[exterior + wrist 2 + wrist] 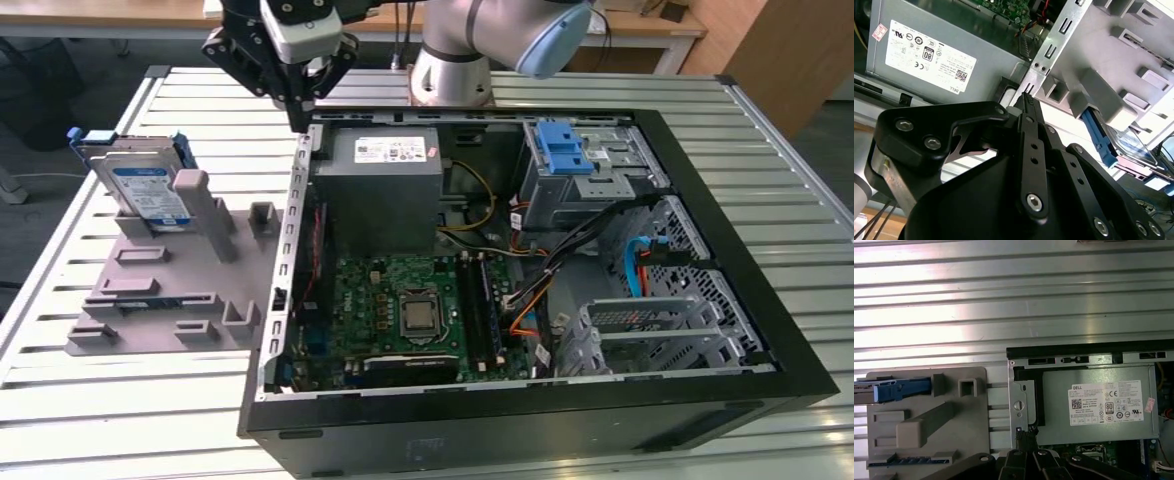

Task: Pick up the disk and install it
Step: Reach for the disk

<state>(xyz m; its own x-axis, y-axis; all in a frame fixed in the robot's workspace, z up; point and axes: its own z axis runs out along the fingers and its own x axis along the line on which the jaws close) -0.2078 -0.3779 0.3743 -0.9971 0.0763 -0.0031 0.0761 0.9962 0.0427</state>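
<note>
Silver disk: stands on edge in the grey holder, with a blue frame along its sides and its label facing outward.
Long axis: roughly upright with a slight lean, so the thin top edge is what faces up.
Way from fingers: off to the side and lower, on the side away from the computer case.
Gripper: hovers over the case wall beside the grey box, well apart from the disk.
Fingers: pressed together, holding nothing.
</note>
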